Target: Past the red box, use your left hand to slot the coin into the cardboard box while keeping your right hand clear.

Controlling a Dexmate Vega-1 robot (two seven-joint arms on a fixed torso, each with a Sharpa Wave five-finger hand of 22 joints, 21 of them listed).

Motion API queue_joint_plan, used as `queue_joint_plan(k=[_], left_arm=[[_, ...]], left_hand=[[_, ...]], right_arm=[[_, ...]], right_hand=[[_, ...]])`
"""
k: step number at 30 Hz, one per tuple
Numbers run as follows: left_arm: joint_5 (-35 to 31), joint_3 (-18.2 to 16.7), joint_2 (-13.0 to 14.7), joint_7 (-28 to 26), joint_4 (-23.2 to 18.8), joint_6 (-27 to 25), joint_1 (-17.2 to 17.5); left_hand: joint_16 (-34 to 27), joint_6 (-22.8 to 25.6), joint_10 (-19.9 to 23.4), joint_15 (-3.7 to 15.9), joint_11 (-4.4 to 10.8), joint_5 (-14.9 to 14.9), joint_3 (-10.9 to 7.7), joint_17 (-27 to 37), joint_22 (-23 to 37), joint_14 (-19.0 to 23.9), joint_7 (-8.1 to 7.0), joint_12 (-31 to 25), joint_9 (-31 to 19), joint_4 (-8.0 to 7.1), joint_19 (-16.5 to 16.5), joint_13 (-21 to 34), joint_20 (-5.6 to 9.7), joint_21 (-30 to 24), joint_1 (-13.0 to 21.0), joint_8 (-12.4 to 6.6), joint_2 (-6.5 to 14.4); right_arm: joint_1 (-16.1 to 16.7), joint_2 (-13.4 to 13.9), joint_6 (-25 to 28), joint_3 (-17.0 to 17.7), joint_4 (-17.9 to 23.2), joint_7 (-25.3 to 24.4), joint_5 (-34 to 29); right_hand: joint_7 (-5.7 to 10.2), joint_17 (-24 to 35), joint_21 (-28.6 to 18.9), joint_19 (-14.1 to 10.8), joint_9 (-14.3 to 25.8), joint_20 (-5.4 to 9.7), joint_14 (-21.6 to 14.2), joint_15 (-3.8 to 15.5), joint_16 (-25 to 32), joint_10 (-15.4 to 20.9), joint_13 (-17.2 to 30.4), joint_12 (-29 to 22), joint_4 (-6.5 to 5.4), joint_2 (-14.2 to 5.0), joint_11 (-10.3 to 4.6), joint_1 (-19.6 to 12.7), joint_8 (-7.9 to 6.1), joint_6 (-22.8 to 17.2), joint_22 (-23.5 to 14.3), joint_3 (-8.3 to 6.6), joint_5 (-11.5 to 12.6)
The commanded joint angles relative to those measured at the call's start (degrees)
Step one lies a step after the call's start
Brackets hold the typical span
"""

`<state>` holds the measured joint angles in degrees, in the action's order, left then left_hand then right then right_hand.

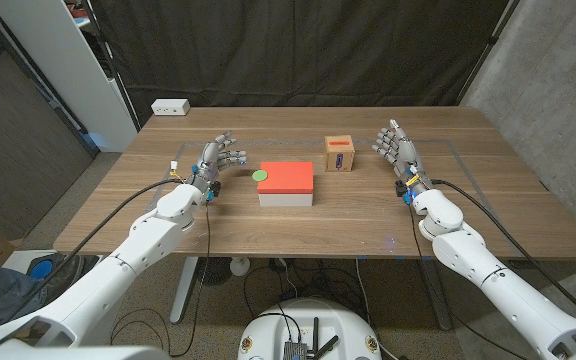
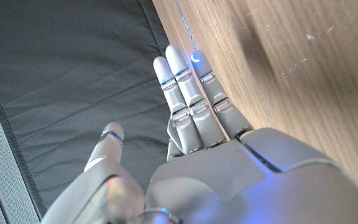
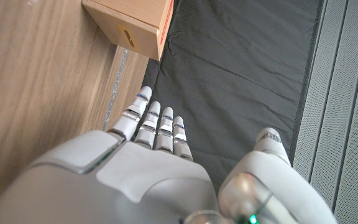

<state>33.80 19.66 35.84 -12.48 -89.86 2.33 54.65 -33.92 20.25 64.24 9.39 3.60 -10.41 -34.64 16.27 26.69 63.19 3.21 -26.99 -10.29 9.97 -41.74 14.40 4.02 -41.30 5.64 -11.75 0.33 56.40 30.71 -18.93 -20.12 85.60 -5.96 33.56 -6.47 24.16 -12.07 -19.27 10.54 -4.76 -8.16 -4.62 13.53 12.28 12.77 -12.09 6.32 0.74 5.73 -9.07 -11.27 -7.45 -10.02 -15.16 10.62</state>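
Dark curtain behind wooden table [image 1: 368, 225]. Red box [image 1: 286, 183] inboard of left hand [image 1: 214, 163], green coin [image 1: 259, 176] between them; cardboard box [image 1: 340, 154] beyond. Both hands empty, fingers apart, right hand [image 1: 396, 150] just outboard of cardboard box. Pinch coin's edge, lift over.

— What stays unclear on the wooden table [image 1: 368, 215]?

— The green coin [image 1: 259, 176], beside the red box [image 1: 287, 183], is too small to show any face or marking. The slot on the cardboard box [image 1: 340, 154] reads only as a dark mark under a red strip.

— And at the frame edges?

— In the right wrist view the cardboard box [image 3: 135, 25] is cut off by the picture's edge. In the left wrist view the left hand [image 2: 216, 168] runs off the frame, its back unseen. The right hand [image 3: 148, 174] likewise shows only its palm side.
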Motion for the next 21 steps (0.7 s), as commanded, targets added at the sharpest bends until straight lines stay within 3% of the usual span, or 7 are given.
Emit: queue_joint_plan(k=[1, 7, 10, 12, 14, 17, 21], left_arm=[[1.8, -1.7, -0.9, -4.5, -2.9, -1.2, 2.5], [2.1, -2.0, 0.9, -5.9, -5.5, -5.0, 3.3], [2.8, -2.1, 1.4, -5.5, -6.1, -6.2, 3.4], [4.1, -2.4, 1.8, -4.6, -6.6, -7.2, 3.6], [6.4, -3.1, 1.6, -5.3, -7.8, -9.4, 4.1], [9.0, -3.9, 1.8, -4.5, -8.5, -10.8, 4.5], [10.8, -4.6, 2.1, -5.1, -9.3, -12.1, 4.9]], left_hand=[[-4.4, 1.6, 4.9, 1.50, 1.39, -0.2, -1.24, 2.1, 5.7, 4.8, -0.38, -1.9, -0.1, -0.26, -4.0, 2.5, 1.95, -6.0, 1.1, 0.37, -0.6], [-8.7, 4.0, 10.8, 3.14, 5.30, -0.3, -3.36, 4.4, 8.3, 10.6, -0.39, -4.6, -0.1, -0.72, -12.1, 6.3, 6.00, -12.0, 0.1, 0.28, -0.3], [-10.1, 5.1, 12.4, 3.29, 5.88, -0.3, -4.18, 5.4, 8.0, 12.4, 0.03, -5.4, -0.1, -0.62, -15.3, 7.6, 7.41, -13.3, 0.0, 0.20, -0.2], [-12.8, 7.1, 17.0, 3.36, 7.12, -0.3, -5.79, 6.9, 9.6, 15.1, 0.52, -8.9, -0.1, -0.02, -18.5, 10.0, 8.05, -16.0, 0.7, 0.24, -0.3], [-18.1, 8.3, 17.3, 3.23, 7.65, -0.3, -7.57, 10.8, 17.0, 15.5, -0.01, -16.2, -0.4, 0.49, -17.5, 12.2, 7.90, -20.8, 3.4, 0.51, -2.4], [-26.2, 9.6, 16.8, 3.03, 8.24, -0.5, -9.65, 14.6, 40.2, 15.2, -0.66, -26.1, -0.7, -0.14, -12.2, 14.1, 7.90, -33.7, 6.0, 0.75, -5.3], [-32.0, 11.4, 17.3, 2.91, 8.18, -0.9, -11.70, 19.2, 44.5, 16.0, -1.23, -30.5, -0.7, -0.11, -11.7, 15.9, 8.03, -37.2, 5.9, 0.49, -5.5]], right_arm=[[0.9, -0.1, 0.3, -0.3, 1.2, -1.4, -1.0], [1.3, -0.3, 0.7, -0.4, 1.9, -2.1, -1.2], [1.4, -0.3, 0.7, -0.5, 2.1, -2.2, -1.4], [1.4, -0.2, 0.9, -0.5, 2.3, -2.2, -1.2], [1.6, -0.2, 0.9, -0.5, 2.4, -2.3, -1.3], [1.8, -0.2, 0.9, -0.5, 2.7, -2.4, -1.3], [2.2, -0.3, 0.7, -0.6, 3.1, -2.8, -1.6]], right_hand=[[0.35, 0.0, 0.3, 0.6, 0.1, -0.07, 0.6, 0.24, -0.5, 0.6, -0.1, 0.0, 0.24, -0.92, 0.14, -0.1, -0.54, -0.6, -0.2, -0.12, 0.0], [0.45, 0.0, 0.4, 0.7, 0.1, -0.10, 0.6, 0.18, -0.5, 0.7, -0.2, 0.0, 0.28, -1.03, 0.14, -0.2, -0.54, -0.7, -0.2, -0.14, 0.0], [0.49, 0.0, 0.4, 0.7, 0.1, -0.12, 0.6, 0.08, -0.5, 0.8, -0.2, 0.0, 0.30, -1.09, 0.10, -0.2, -0.58, -0.8, -0.2, -0.15, 0.0], [0.51, -0.1, 0.4, 0.8, 0.1, -0.09, 0.6, 0.00, -0.5, 0.9, -0.3, -0.1, 0.32, -1.13, 0.04, -0.2, -0.57, -0.9, -0.2, -0.16, 0.0], [0.52, -0.1, 0.4, 0.7, 0.1, -0.11, 0.6, 0.08, -0.5, 0.9, -0.3, -0.1, 0.33, -1.17, 0.04, -0.2, -0.58, -0.9, -0.2, -0.17, 0.0], [0.60, -0.1, 0.4, 0.7, 0.1, -0.13, 0.4, -0.02, -0.5, 0.9, -0.3, -0.1, 0.36, -1.28, 0.05, -0.3, -0.63, -1.1, -0.2, -0.21, 0.0], [0.70, -0.2, 0.4, 0.7, 0.1, -0.26, 0.2, -0.07, -0.4, 1.2, -0.4, -0.1, 0.42, -1.42, 0.04, -0.4, -0.62, -1.2, -0.2, -0.26, 0.0]])
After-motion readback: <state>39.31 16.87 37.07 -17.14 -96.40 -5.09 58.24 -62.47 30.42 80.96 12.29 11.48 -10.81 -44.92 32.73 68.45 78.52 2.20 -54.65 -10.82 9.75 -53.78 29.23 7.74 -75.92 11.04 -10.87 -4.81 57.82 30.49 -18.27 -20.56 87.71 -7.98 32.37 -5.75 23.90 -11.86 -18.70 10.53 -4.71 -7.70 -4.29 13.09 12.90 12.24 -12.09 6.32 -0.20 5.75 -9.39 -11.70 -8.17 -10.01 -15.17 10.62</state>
